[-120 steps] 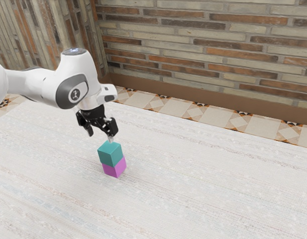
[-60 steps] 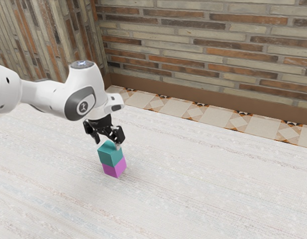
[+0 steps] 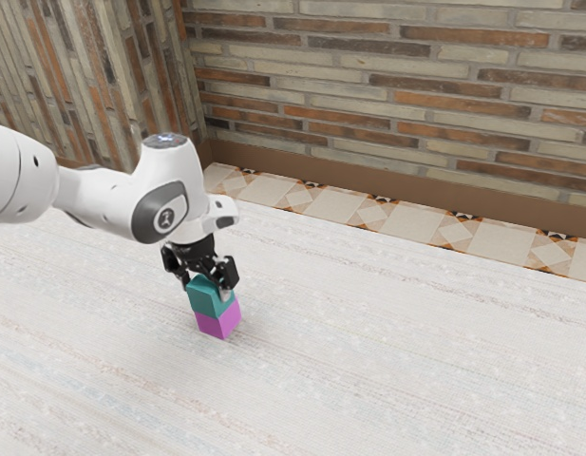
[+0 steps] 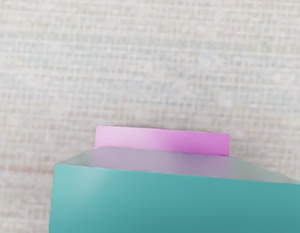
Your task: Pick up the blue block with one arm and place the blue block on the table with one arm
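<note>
Pick-up stage, judged to fall just short of the grasp. The magenta block (image 3: 217, 325) stands on the bench (image 3: 368, 361) and serves as landmark; the blue block (image 3: 210, 297), teal in colour, sits directly on top of it. Above the magenta block the black gripper (image 3: 207, 290) reaches down, its fingers (image 3: 230, 274) parted and astride the blue block — open, by their spread. A sound grip calls for the fingers to be centred on opposite faces, low enough for firm purchase yet clear of the magenta block, then closed evenly; a skewed squeeze could twist the blue block or topple the pair. The first lift should be straight up, lest the magenta block be dragged along. Open bench lies beside the magenta block toward the exterior view's right, suitable for setting down; the bench's far edge, by the tiled floor (image 3: 340, 203), is well apart from the magenta block.
</note>
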Controlling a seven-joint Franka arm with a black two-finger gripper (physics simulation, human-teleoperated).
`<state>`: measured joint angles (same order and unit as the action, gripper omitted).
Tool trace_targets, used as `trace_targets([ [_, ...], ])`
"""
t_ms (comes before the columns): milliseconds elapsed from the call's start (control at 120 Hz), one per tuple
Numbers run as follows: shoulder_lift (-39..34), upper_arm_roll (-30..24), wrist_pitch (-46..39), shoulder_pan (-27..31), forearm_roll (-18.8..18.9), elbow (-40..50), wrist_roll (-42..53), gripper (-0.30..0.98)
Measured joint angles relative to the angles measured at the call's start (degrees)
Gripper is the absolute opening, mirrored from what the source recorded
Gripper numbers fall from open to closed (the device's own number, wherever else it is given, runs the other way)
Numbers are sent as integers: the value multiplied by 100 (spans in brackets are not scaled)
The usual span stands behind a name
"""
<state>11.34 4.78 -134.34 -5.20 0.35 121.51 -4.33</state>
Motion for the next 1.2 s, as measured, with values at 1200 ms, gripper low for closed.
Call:
trace_targets([
  [1200,844,-1356,-604,1,-3,-477,-417,51],
])
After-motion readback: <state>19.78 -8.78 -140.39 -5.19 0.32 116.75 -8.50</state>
